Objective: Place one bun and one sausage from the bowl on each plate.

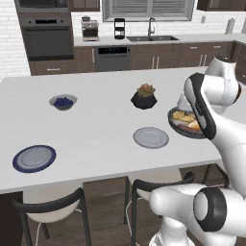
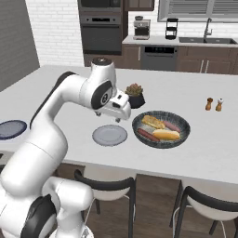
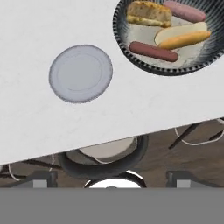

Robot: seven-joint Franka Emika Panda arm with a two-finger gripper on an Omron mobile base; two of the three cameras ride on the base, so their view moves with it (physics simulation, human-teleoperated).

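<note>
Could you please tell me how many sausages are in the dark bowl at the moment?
2. One sausage lies at the bowl's edge nearest the light grey plate; the other sausage lies on the far side, beyond the two buns.

White arm (image 2: 69, 100) rises from the base, bends at the elbow and reaches forward, wrist turned downward. Gripper (image 2: 111, 118) hangs below the wrist, jaws spread wide and empty; fingertips (image 3: 43, 183) stand well apart.

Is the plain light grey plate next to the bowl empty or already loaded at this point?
Empty. The light grey plate shows a bare surface, while both buns and both sausages lie in the bowl.
</note>
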